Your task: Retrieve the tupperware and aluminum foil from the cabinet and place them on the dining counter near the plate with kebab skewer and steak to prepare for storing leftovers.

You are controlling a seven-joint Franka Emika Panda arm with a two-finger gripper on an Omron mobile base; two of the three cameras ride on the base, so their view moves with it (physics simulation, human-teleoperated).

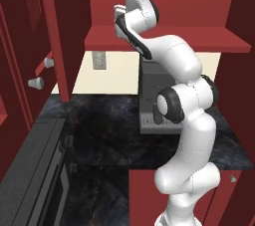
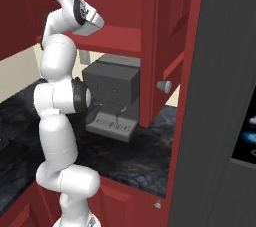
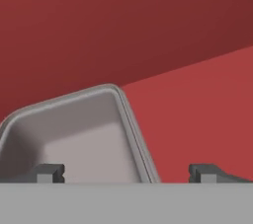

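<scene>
Up in the cabinet (image 1: 164, 1) the fingers (image 3: 49, 172) stand apart astride the right wall of the tupperware (image 3: 74, 134) on the red shelf board (image 3: 197, 114), so a shallow pinch could slip off its tapered wall.

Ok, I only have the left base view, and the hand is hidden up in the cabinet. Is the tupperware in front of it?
Observer: Yes. In the hand view the tupperware lies on the red shelf board, just ahead of the gripper.
Operator: Jaws open?
Observer: Open. One fingertip is in front of the tub's hollow and the other over bare shelf, with the tub's side rim between them.
Operator: What's the grey block behind my arm?
Observer: In the right base view it's a coffee machine under the cabinet.
</scene>
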